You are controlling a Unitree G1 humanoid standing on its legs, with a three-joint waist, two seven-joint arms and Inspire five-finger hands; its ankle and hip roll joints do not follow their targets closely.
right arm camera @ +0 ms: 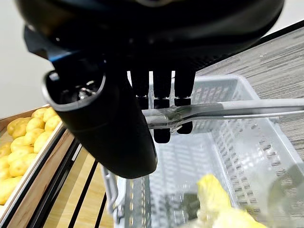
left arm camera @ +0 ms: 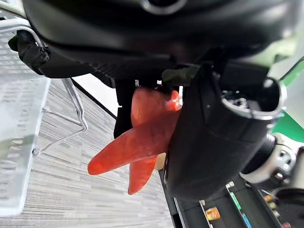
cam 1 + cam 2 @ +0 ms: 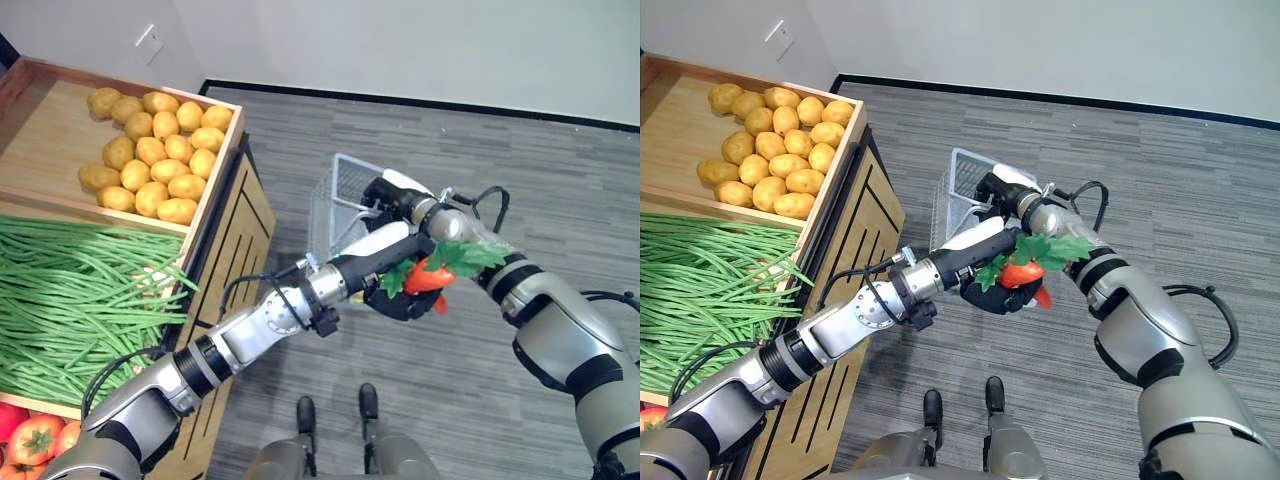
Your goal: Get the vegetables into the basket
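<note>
On my left the stand (image 3: 215, 215) holds potatoes (image 3: 155, 155) at the back, beans (image 3: 70, 290) in the middle tray and tomatoes (image 3: 30, 440) nearest me, all well apart from the work. My left hand (image 3: 400, 295) reaches out over the floor, fingers curled round a bunch of carrots (image 3: 428, 277); in the left wrist view the orange roots (image 2: 142, 137) poke out of the closed fist, tips fanning away from the palm, and the green tops (image 3: 465, 255) lie toward my right forearm. The basket (image 3: 345, 195) hangs just beyond that bunch, on the far side, with my right hand (image 3: 385, 195) closed round its wire handle (image 1: 213, 111); the right wrist view shows the fingers hooked over it and something yellow-green (image 1: 213, 202) already lying inside. So the carrots sit just short of the near rim, and I judge the left hand must go forward and over it before letting go. The floor (image 3: 480, 380) is grey carpet, open all round, with a pale wall (image 3: 400, 40) behind.
</note>
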